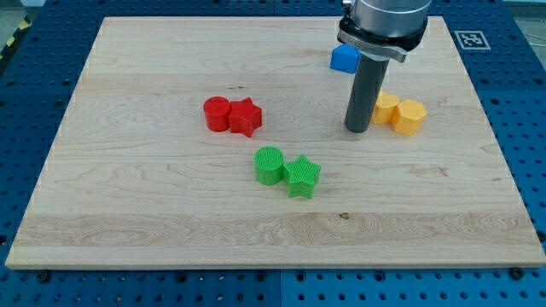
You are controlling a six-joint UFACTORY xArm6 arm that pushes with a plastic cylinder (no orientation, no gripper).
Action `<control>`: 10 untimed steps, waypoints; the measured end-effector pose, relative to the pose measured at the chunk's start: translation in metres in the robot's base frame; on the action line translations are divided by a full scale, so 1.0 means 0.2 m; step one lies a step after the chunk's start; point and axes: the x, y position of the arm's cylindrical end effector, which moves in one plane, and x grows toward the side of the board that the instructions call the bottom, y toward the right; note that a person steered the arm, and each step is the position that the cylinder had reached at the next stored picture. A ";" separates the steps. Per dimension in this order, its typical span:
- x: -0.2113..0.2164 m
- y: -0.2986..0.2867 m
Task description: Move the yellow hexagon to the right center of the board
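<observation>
The yellow hexagon [410,117] lies at the view's right, a little above the middle height of the wooden board [153,213]. A second yellow block [386,108], whose shape I cannot make out, touches its left side. My tip [356,130] rests on the board just left of that second yellow block, close to it or touching it. The rod [365,89] hides part of that block's left edge.
A blue block [343,58] sits above my tip, partly hidden by the arm. A red cylinder [217,112] and red star [246,116] touch left of centre. A green cylinder [270,165] and green star [302,176] touch below centre.
</observation>
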 end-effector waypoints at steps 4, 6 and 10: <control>0.00 0.14; 0.00 0.22; 0.00 0.39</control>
